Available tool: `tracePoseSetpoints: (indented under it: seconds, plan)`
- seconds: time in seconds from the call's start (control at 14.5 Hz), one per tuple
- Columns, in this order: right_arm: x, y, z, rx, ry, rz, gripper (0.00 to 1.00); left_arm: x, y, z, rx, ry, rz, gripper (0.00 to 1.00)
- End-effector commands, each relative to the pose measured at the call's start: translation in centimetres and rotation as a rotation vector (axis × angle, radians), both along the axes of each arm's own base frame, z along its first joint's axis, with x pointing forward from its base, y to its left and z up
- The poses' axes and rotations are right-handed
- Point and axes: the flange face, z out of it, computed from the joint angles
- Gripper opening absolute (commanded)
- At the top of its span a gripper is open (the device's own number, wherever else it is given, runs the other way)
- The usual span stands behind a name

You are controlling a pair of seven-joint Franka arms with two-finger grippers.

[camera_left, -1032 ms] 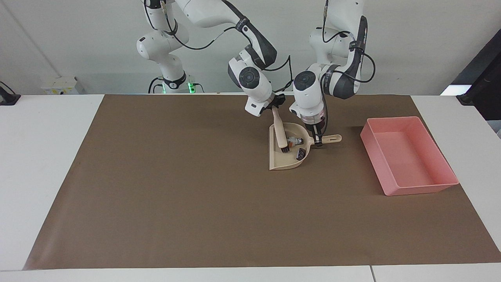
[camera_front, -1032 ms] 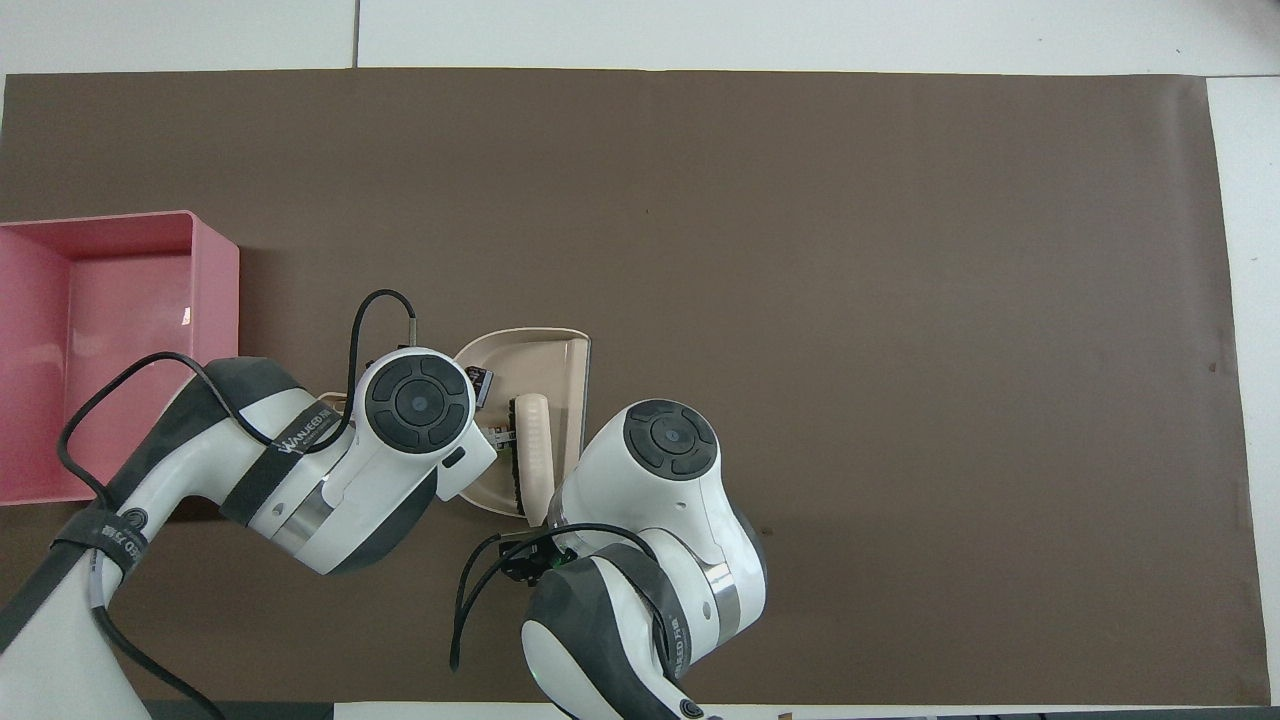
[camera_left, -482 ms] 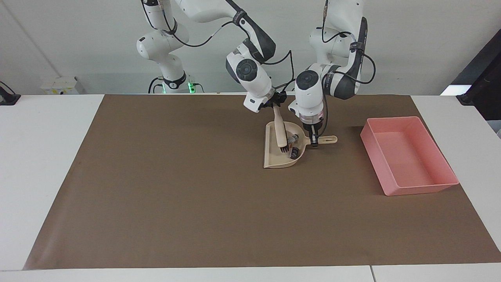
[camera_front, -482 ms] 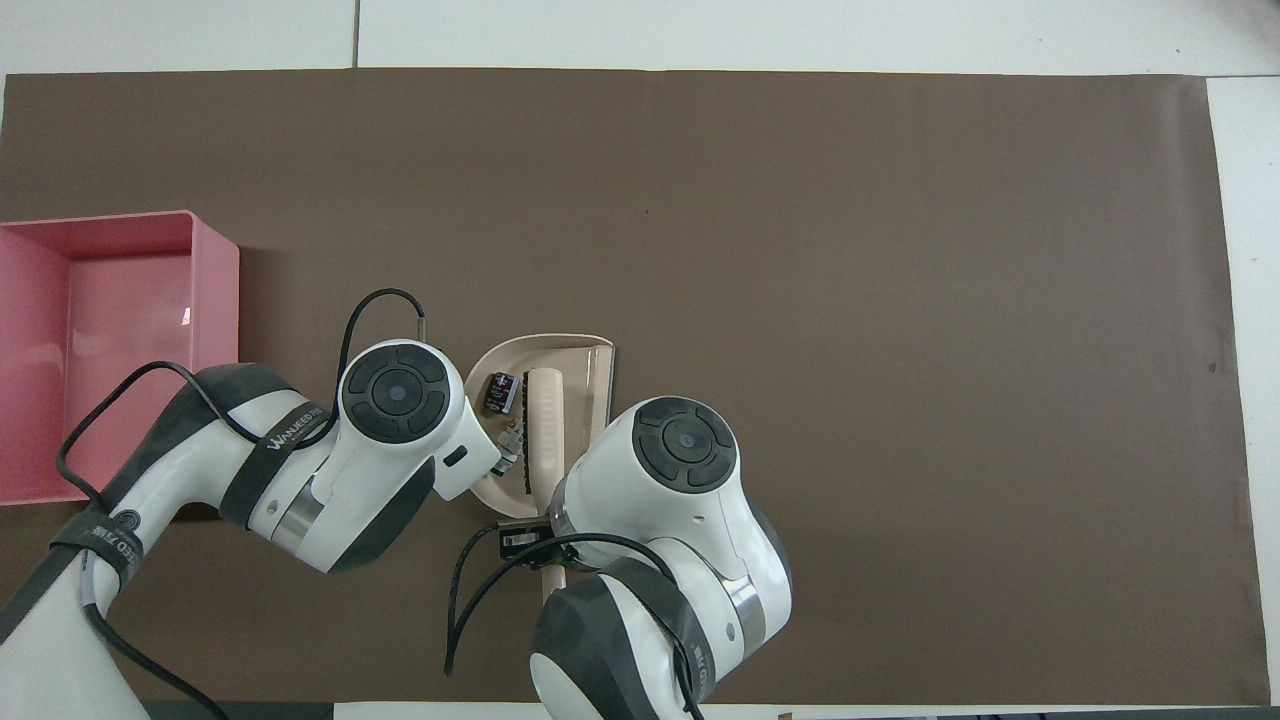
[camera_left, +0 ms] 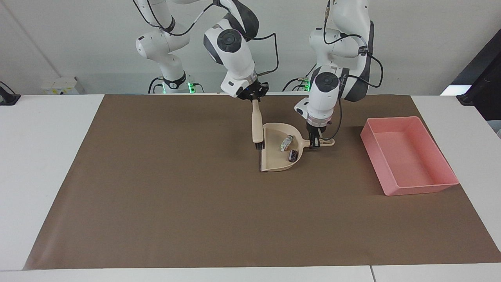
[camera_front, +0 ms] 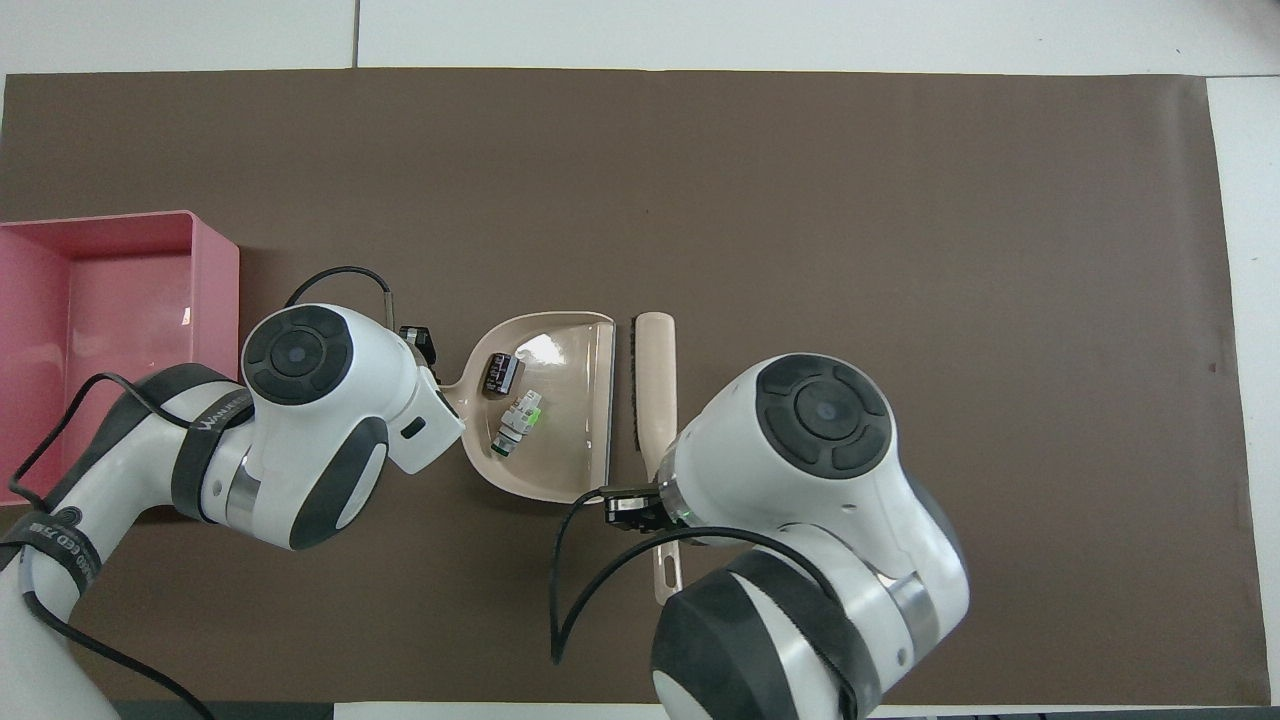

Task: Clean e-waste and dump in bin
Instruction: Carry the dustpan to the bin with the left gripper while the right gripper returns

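Brush (camera_left: 257, 125) has come out of the dustpan (camera_left: 274, 158) since a second ago. It was bristles-down inside the pan; now it hangs just beside the pan's open lip, on the right arm's side, clear of the pan and held roughly level. Right claw (camera_left: 254, 95) is clenched on the brush handle, up over the mat (camera_left: 176, 188).

Left claw (camera_left: 314, 141) is clamped on the dustpan handle (camera_left: 327, 141). The pan has shifted a bit toward the right arm's end in that second (the claw looks to have dragged it).

Both e-waste bits sit in the pan, close to the left claw: white-grey piece with the green mark (camera_front: 520, 422) mid-pan, black piece (camera_front: 501, 372) just beside it and nearer the pan's back wall. None visible loose on the mat.

My read: sweeping is done and what's left is carry and dump.

Room to move:
- Pink bin (camera_left: 438, 184) sits toward the left arm's end, well apart from the left claw, with bare mat between. Nothing in the path.
- Pan's open lip faces away from the bin, so the pan probably needs lifting with the lip kept up, or the bits could slide out.
- Bin walls slope and are low, so clearing the rim should be easy (tip over the middle, not the edge).
- Brush hangs right at the lip; I'd expect it to be fine if the pan leaves toward the bin.
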Motion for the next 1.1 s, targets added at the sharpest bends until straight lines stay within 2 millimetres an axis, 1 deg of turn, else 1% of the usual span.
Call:
tracePoseSetpoints:
  seconds: [0.0, 0.07, 0.14, 0.21, 0.34, 0.41, 0.48, 0.55, 0.62, 0.69, 0.76, 0.89, 1.03]
  plan:
    - [2.0, -5.9, 0.6, -0.092, -0.038, 0.001, 0.00, 3.5, 3.2, 1.3, -0.116, -0.005, -0.016, 0.01]
    - [3.0, -8.2, 0.4, -0.125, -0.038, 0.013, 0.00, 4.6, 4.4, 1.8, -0.158, -0.009, -0.022, 0.01]
    - [3.8, -10.6, 0.2, -0.152, -0.036, 0.040, 0.00, 5.2, 5.7, 2.0, -0.190, 0.005, -0.032, 0.01]
    - [4.7, -13.4, -0.1, -0.176, -0.032, 0.060, 0.00, 6.0, 6.7, 2.6, -0.231, 0.015, -0.035, 0.01]
    - [5.9, -18.6, -0.8, -0.193, -0.036, 0.097, 0.00, 7.3, 8.7, 3.3, -0.294, 0.029, -0.052, 0.01]
    - [6.4, -21.8, -1.5, -0.192, -0.030, 0.112, 0.00, 7.8, 9.6, 3.8, -0.331, 0.031, -0.056, 0.01]
    - [6.9, -24.9, -1.9, -0.191, -0.026, 0.119, 0.00, 8.3, 10.6, 4.5, -0.365, 0.031, -0.041, 0.01]
    - [7.2, -28.2, -2.7, -0.197, -0.012, 0.146, 0.00, 8.7, 11.6, 5.6, -0.388, 0.034, -0.022, 0.01]
    - [7.3, -30.5, -3.4, -0.222, -0.010, 0.174, 0.00, 9.3, 12.5, 7.1, -0.408, 0.040, -0.013, 0.00]
    - [7.2, -32.5, -4.1, -0.247, 0.002, 0.181, 0.00, 9.7, 13.5, 8.4, -0.426, 0.052, -0.003, 0.00]
    - [6.9, -34.2, -4.9, -0.255, 0.015, 0.163, 0.00, 10.2, 15.1, 9.1, -0.451, 0.063, 0.024, 0.00]
    - [6.5, -36.4, -6.3, -0.255, 0.018, 0.133, 0.00, 10.4, 17.5, 10.7, -0.516, 0.080, 0.069, 0.00]
    - [6.1, -39.6, -8.1, -0.247, 0.038, 0.076, 0.00, 10.4, 20.3, 12.3, -0.563, 0.092, 0.107, 0.00]
